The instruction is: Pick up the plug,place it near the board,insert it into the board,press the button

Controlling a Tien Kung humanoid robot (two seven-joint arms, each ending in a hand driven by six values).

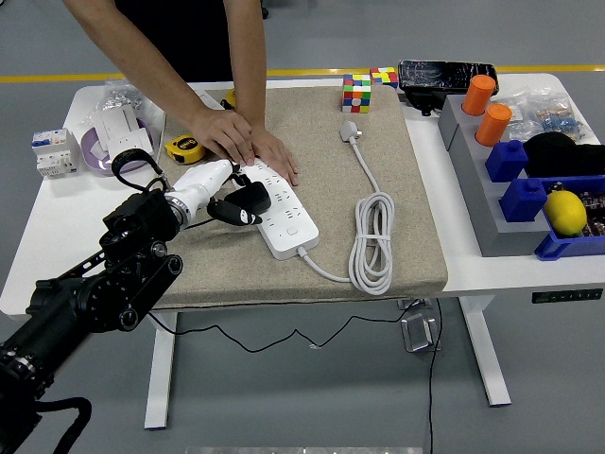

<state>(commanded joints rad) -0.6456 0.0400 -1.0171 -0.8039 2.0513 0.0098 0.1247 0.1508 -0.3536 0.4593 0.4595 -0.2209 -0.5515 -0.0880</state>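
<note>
A white power strip (284, 216) lies slantwise on the tan mat (321, 170). My left hand (230, 196), white at the end of a black arm, is shut on a black plug (244, 201). It holds the plug against the strip's left half. A person's two hands (248, 144) press down on the strip's far left end. The strip's own white cable (371, 241) coils to the right and ends in a white plug (350, 130) near the mat's back. Whether the black plug's pins are in a socket is hidden. The button can be seen near the cable end.
A yellow tape measure (182, 146) lies just behind my hand. A white roll (118, 128) and a breaker (52, 151) stand at the left. Two colour cubes (357, 93) are at the back. A grey rack with orange and blue pieces (501, 142) and a lemon (565, 212) stands at the right.
</note>
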